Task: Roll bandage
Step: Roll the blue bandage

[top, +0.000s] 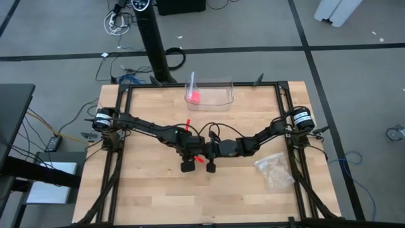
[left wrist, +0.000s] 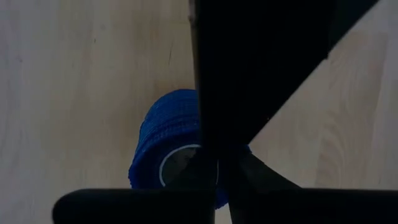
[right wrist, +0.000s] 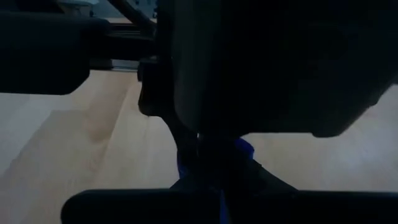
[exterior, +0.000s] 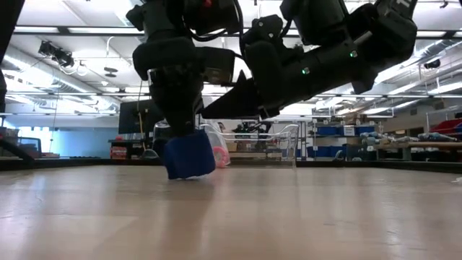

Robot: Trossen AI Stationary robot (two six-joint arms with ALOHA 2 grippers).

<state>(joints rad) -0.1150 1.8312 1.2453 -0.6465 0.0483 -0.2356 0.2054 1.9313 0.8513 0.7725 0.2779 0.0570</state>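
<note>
The bandage is a small blue roll with a hollow core, and it also shows in the left wrist view. It sits under my left gripper near the table's middle. In the high view both grippers hide it. My left gripper points down and is shut on the roll. My right gripper is close beside it and slants in from the table's right. A bit of blue shows just past it. My left gripper holds the bandage roll at its upper end, coming from above and pointing down. The roll hangs below the fingers, slightly tilted, with its lower edge at or just above the table. The right arm hides which part of the wall the fingers have.
A clear plastic bin holding a small pink object stands at the table's far edge. A clear plastic bag lies near the right edge. Bare wood lies toward the near edge.
</note>
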